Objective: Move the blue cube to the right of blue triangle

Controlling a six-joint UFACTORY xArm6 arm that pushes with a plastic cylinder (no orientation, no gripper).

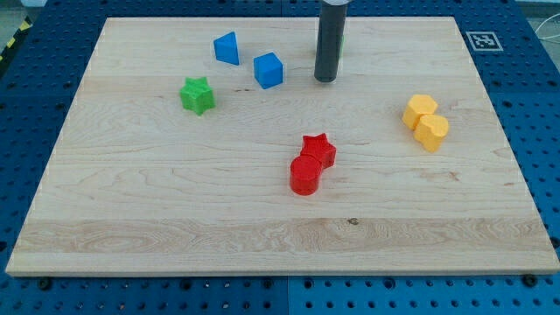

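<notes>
Your view shows my tip resting on the wooden board, bare and touching no block. The blue cube sits just to the tip's left, close beside the blue triangle, on that block's lower right.

You see a pale wooden board filling most of the frame, resting on a blue perforated table. At the upper right a black-and-white marker tag sits on the blue surface. Yellow-black hazard tape crosses the upper left corner.
</notes>
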